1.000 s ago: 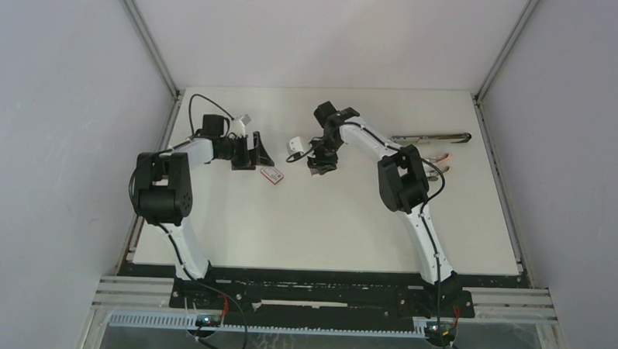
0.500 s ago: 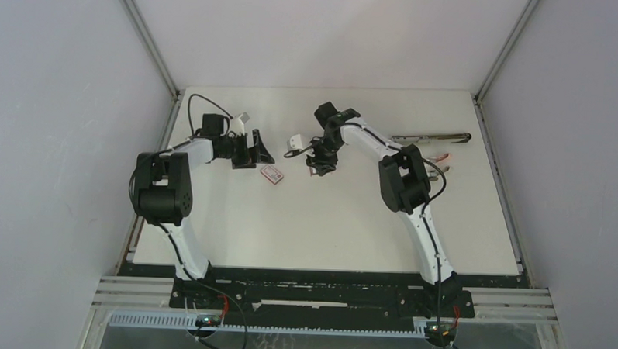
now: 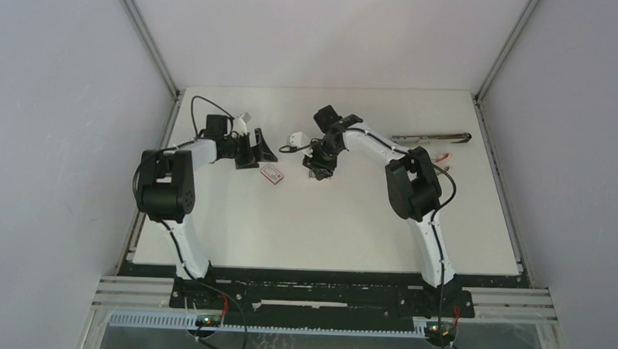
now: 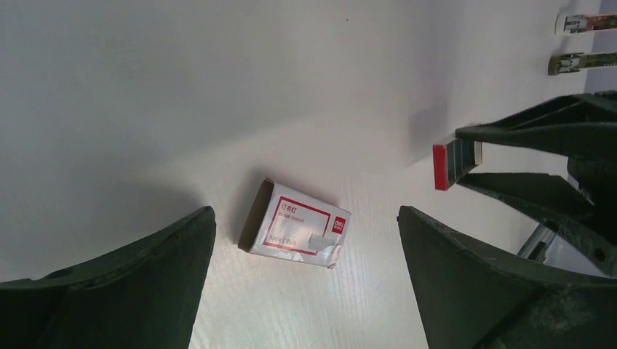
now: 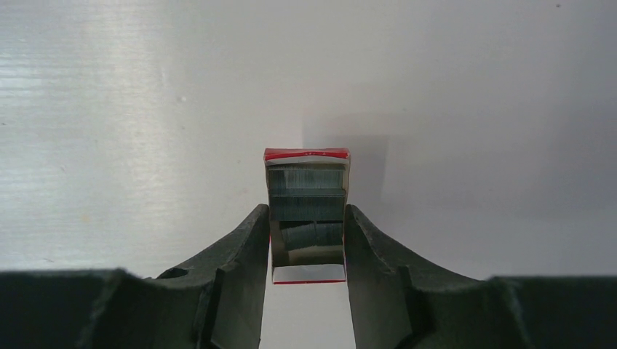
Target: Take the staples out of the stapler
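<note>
My right gripper (image 3: 320, 161) (image 5: 305, 211) is shut on a small red-edged open tray (image 5: 306, 207), and short grey staples (image 5: 306, 196) lie inside it. It holds the tray just above the table, near the middle. My left gripper (image 3: 249, 151) (image 4: 305, 218) is open and empty, its fingers either side of a red-and-white box sleeve (image 4: 295, 234) (image 3: 272, 173) lying on the table. The left wrist view shows the tray (image 4: 455, 155) end-on. The stapler (image 3: 431, 137) lies opened out flat at the back right, away from both grippers.
A small red-and-white item (image 3: 444, 157) lies just in front of the stapler. The white table (image 3: 327, 229) has raised rails on its left and right edges and grey walls behind. Two small ends of objects (image 4: 580, 43) show at the top right of the left wrist view.
My right gripper has closed on the tray and risen slightly. My left gripper has edged a little to the right, staying open.
</note>
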Robot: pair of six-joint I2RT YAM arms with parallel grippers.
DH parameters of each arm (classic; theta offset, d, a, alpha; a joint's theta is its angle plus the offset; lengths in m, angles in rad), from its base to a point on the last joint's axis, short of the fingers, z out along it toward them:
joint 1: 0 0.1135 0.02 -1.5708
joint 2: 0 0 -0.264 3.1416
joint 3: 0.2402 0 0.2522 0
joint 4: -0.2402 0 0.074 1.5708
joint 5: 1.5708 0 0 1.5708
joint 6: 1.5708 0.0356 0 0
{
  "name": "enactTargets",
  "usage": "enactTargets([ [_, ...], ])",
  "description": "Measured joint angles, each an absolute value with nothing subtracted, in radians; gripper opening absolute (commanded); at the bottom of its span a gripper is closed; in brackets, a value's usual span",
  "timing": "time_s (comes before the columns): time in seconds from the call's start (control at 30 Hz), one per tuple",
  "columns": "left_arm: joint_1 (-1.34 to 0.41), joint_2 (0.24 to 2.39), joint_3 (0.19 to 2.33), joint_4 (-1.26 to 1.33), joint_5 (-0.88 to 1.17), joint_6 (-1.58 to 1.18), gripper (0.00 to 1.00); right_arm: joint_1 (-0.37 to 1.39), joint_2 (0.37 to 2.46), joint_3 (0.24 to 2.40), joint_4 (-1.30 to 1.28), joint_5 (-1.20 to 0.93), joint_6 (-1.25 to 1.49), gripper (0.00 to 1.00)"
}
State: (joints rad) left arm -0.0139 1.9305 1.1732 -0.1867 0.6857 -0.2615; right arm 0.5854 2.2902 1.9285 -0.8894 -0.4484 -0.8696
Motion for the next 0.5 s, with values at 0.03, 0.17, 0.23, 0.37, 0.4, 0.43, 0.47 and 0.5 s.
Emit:
enactTargets([
  [0.03, -0.017, 1.93, 1.173, -0.183, 0.686, -0.263, 1.0, 0.593, 2.276, 1.903, -0.875, -0.442, -0.853, 0.39],
  [0.17, -0.036, 1.93, 1.168, -0.17, 0.689, -0.281, 1.0, 0.622, 2.233, 1.82, -0.823, -0.417, -0.798, 0.38],
  [0.23, -0.043, 1.93, 1.157, -0.157, 0.696, -0.287, 1.0, 0.638, 2.22, 1.784, -0.791, -0.401, -0.763, 0.38],
  [0.37, -0.054, 1.93, 1.144, -0.136, 0.718, -0.291, 1.0, 0.66, 2.205, 1.736, -0.746, -0.381, -0.703, 0.37],
  [0.4, -0.056, 1.93, 1.141, -0.132, 0.722, -0.295, 1.0, 0.665, 2.201, 1.726, -0.738, -0.376, -0.688, 0.37],
  [0.43, -0.06, 1.929, 1.137, -0.126, 0.726, -0.297, 1.0, 0.671, 2.197, 1.717, -0.73, -0.373, -0.674, 0.37],
  [0.47, -0.065, 1.928, 1.132, -0.118, 0.73, -0.298, 1.0, 0.677, 2.192, 1.707, -0.717, -0.369, -0.661, 0.37],
  [0.5, -0.07, 1.927, 1.128, -0.113, 0.736, -0.299, 1.0, 0.68, 2.189, 1.7, -0.709, -0.367, -0.652, 0.37],
])
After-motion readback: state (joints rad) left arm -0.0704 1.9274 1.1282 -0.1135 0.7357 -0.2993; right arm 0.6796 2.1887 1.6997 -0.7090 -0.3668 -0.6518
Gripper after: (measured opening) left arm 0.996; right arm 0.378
